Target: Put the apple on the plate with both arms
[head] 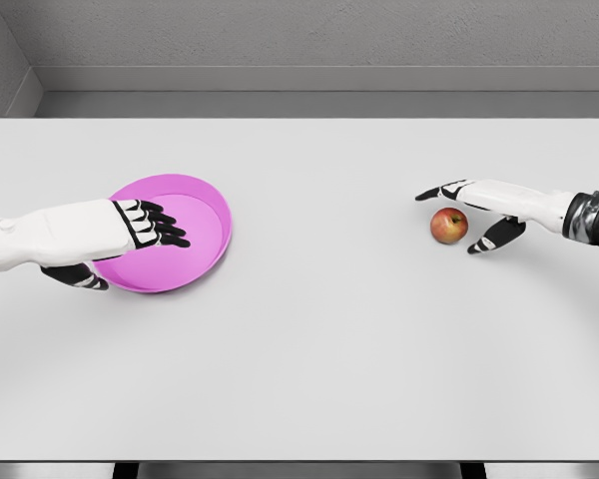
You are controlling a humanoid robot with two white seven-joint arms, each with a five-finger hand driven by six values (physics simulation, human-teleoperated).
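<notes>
Two hands are in view over a plain white desk [309, 349], one entering from each side of the head view.

Left hand [130, 228]: it reaches in from the left edge and grips the near-left rim of the pink plate [205, 215]. Its dark fingers [165, 228] lie over the rim and onto the plate's inner surface, while the thumb shows below the rim on the outside. The plate sits on the left half of the desk; it appears slightly tilted, its left side under the hand, though whether that side is lifted clear of the desk cannot be confirmed.

Right hand [479, 212]: it reaches in from the right edge with fingers spread and holding nothing. The index finger extends to the left above the apple, and the thumb points down-left just to the apple's right. The hand brackets the fruit closely, but contact cannot be confirmed from this view.

Apple [448, 226]: red with yellowish patches, it rests on the right half of the desk, upright, stem side upward. It stands well apart from the plate, with bare desk surface between them.

Background: a grey wall [309, 35] runs behind the far edge of the desk.
</notes>
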